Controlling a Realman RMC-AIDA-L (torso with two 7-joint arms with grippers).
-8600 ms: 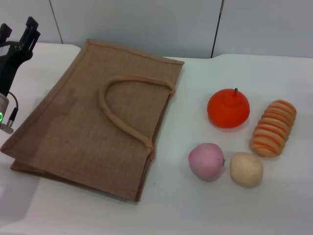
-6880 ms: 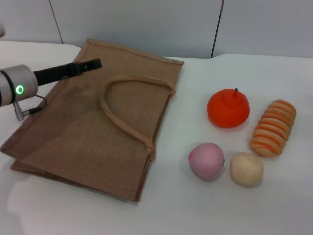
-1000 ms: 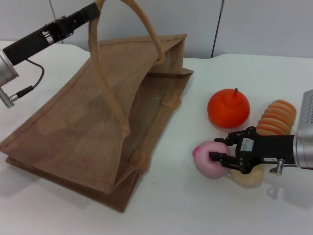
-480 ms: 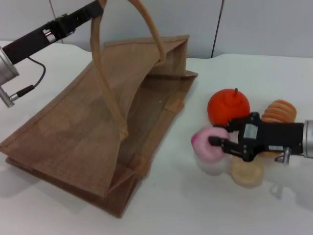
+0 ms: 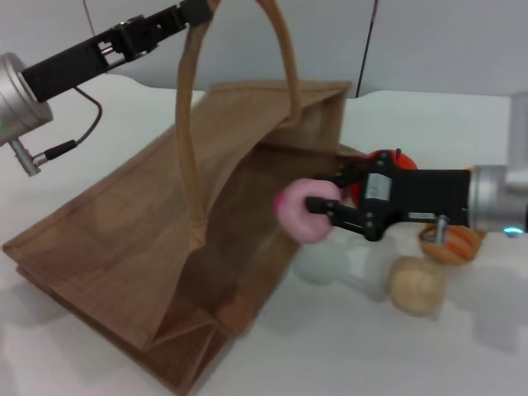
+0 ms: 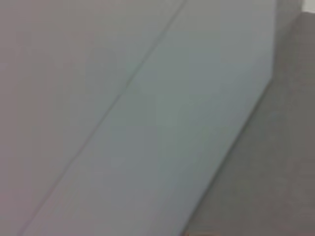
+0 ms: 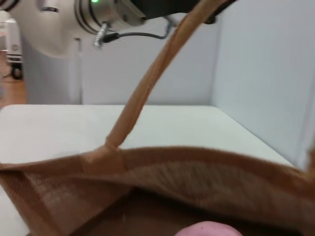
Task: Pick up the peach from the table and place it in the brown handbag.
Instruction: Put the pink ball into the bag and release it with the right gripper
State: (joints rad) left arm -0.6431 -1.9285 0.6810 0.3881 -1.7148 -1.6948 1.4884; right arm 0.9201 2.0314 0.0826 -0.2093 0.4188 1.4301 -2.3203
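The pink peach (image 5: 302, 209) is held in my right gripper (image 5: 323, 210), lifted off the table at the open mouth of the brown handbag (image 5: 140, 239). My left gripper (image 5: 198, 11) is shut on one handle (image 5: 189, 140) and holds it high, keeping the bag's mouth open. In the right wrist view the bag's rim (image 7: 162, 164) spreads across the picture, the raised handle (image 7: 147, 83) runs up to the left arm, and the top of the peach (image 7: 209, 229) shows at the lower edge. The left wrist view shows only a grey wall.
The orange-red fruit (image 5: 396, 161) is mostly hidden behind my right gripper. A beige potato-like ball (image 5: 415, 285) lies on the white table (image 5: 371, 355) and a striped orange bread roll (image 5: 450, 246) sits under the right arm.
My right gripper has lifted the peach off the table and carried it left to the bag's mouth. My left gripper has pulled the handle higher and to the right, opening the bag wider.
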